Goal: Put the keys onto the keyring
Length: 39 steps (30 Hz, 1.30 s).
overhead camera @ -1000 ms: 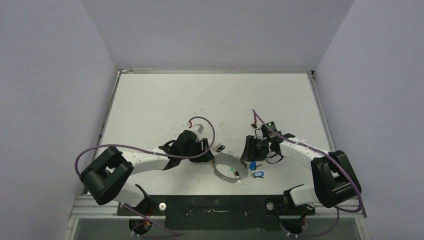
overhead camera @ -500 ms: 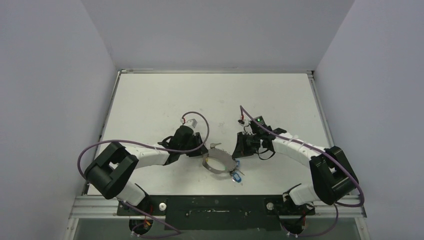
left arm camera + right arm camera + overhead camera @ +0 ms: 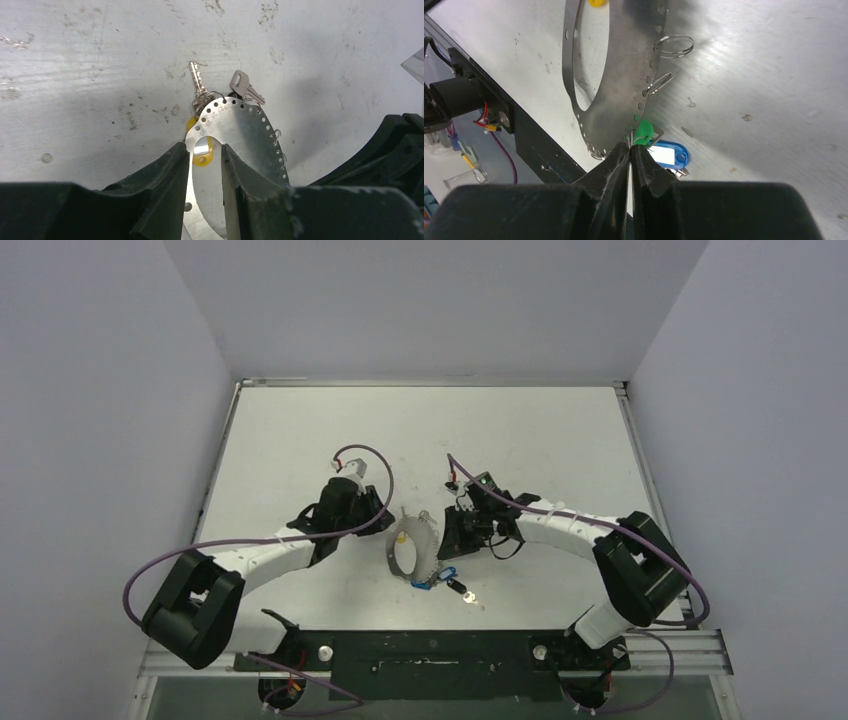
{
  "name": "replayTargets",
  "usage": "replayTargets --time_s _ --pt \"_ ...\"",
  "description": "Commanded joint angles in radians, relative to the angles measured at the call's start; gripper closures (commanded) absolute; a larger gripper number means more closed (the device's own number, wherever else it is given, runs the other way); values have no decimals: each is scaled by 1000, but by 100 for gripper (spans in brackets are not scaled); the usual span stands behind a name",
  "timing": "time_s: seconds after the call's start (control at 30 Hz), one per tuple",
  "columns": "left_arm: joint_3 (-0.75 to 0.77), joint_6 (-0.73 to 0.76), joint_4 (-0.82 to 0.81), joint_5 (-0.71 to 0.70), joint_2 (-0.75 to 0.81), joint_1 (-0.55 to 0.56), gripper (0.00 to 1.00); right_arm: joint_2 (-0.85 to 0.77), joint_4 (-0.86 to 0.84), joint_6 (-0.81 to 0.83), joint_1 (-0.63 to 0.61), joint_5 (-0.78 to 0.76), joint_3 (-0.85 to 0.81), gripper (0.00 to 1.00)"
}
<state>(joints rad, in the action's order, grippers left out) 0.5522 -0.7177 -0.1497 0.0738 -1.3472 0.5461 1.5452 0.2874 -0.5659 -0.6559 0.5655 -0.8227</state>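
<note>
**Now both claws at the ring**

From above, the ring stands tilted on edge between the two claws. It is about midway between the left and right edges of the bench, and closer to the near edge than to the far one. The left claw meets it from the left and the right claw from the right. A blue tag and a black key sit at the ring's near side, toward the near edge. Whether they touch the bench cannot be told.

From the left wrist, the left claw is partly closed and holds nothing, the ring showing just beyond its fingertips. The ring is a thin silvery plate with a row of small holes along its rim. A yellow tag shows through its opening, right at the fingertips. Two silver keys stick out past the far rim on small wire loops, over the scuffed bench.

From the right wrist, the right claw is clenched, its tips pinched on the ring's rim. A green tag sits just beside the tips, and the blue tag is just beyond it. Two wire loops hang from holes further along the rim.
</note>
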Motion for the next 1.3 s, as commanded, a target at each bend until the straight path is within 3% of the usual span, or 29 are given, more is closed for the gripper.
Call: replayTargets --time_s 0.0,0.07,0.23,0.37,0.53,0.73,0.97,1.27 --pt "26 92 77 -62 55 -20 69 38 -114 -95 -54 24 -14 91" --pt "32 112 113 -86 77 -27 64 48 -152 -115 -70 43 -6 85" --pt "16 167 148 -108 154 -35 50 -21 -127 -74 -52 0 -8 51" --pt "-32 210 123 -79 223 -37 46 -99 -85 6 13 -20 1 38" --pt "-114 236 -4 17 293 -36 45 -157 -28 104 107 -15 22 35" --pt "-160 218 -117 119 295 -30 46 -112 -36 132 94 -1 50 38" --pt "-144 186 -44 84 266 -20 47 24 -122 64 -62 -7 31 40" --pt "-158 213 -20 58 332 -19 47 244 -491 -166 -225 125 -60 42"
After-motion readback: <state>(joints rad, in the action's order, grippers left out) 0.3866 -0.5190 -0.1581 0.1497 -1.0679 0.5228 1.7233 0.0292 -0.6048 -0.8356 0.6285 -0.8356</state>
